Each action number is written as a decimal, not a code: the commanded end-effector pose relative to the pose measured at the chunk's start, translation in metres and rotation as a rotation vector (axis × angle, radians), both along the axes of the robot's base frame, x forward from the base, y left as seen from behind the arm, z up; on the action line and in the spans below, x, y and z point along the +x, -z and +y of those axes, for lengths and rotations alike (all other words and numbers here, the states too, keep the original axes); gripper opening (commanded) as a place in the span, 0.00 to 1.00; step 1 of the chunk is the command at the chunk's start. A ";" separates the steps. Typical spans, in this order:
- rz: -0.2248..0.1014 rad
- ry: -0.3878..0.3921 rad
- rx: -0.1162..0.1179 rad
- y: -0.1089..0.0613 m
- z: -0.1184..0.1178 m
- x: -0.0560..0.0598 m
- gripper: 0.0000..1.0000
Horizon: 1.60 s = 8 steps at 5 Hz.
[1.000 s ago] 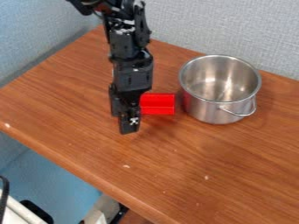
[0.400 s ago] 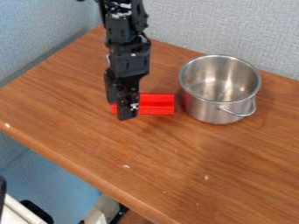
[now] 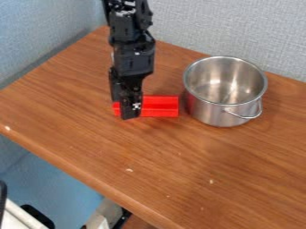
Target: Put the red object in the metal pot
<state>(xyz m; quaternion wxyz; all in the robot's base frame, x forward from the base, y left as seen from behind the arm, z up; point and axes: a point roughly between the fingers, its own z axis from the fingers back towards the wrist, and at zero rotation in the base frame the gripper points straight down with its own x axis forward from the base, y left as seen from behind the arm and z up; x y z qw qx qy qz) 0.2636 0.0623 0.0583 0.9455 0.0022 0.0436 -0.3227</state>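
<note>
Hanging at the left part of the red block (image 3: 160,106), the jaws (image 3: 129,113) seem to overlap it, though whether they grip it cannot be told. The block lies on the worktop (image 3: 156,170), just beside the pot (image 3: 224,89), outside it.

The light is moderately bright and fairly even, with shadowed blue-gray tones at the left. Small bright highlights show on the metal pot (image 3: 225,90) at the right, and the wooden tabletop (image 3: 180,170) carries a soft sheen. The picture is small and low in resolution, so fine detail is soft, and the dark arm (image 3: 131,45) at upper center loses detail in its blacks.
</note>
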 end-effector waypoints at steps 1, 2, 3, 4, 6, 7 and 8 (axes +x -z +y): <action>-0.031 0.052 -0.005 -0.006 -0.003 0.013 0.00; -0.028 0.052 0.007 -0.007 -0.004 0.015 0.00; -0.025 0.054 0.010 -0.005 -0.006 0.016 0.00; -0.023 0.058 0.009 -0.003 -0.007 0.015 0.00; -0.034 0.057 0.015 -0.004 -0.010 0.015 0.00; -0.038 0.055 0.015 -0.005 -0.011 0.015 0.00; -0.041 0.054 0.014 -0.005 -0.012 0.015 0.00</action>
